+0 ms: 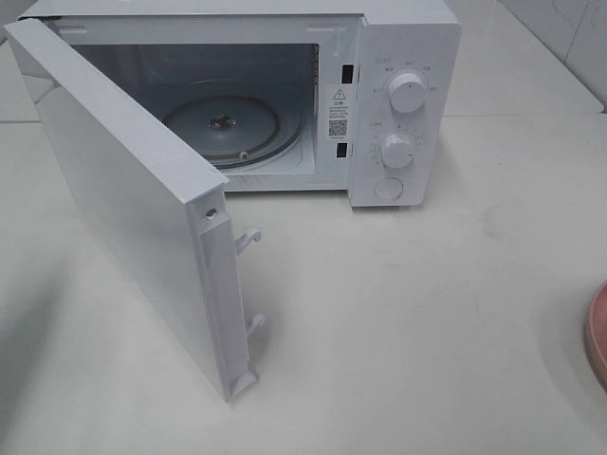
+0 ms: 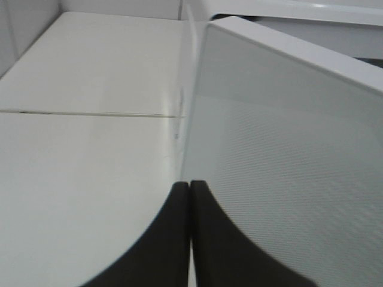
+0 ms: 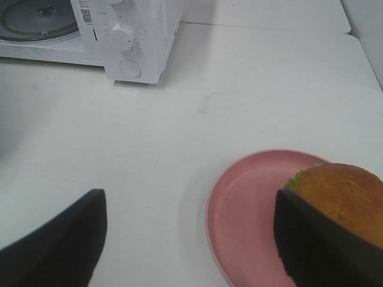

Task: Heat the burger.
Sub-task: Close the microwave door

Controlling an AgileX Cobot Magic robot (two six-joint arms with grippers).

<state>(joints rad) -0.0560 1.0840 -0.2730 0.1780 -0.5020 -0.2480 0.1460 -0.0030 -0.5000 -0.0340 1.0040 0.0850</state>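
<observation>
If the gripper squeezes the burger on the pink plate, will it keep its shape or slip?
The burger probably squashes: it is stacked, with lettuce showing at its edge. Its glossy domed bun may slip between the fingers. It may also slide on the smooth pink plate.

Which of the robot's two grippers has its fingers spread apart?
The right gripper: its dark fingers stand wide apart above the pink plate with the burger, while the left gripper is pressed shut.

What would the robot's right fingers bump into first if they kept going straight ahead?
Probably the bare white table. Between the open right gripper and the microwave nothing stands. The pink plate with the burger sits beside one finger, not ahead. Depth is hard to judge.
</observation>
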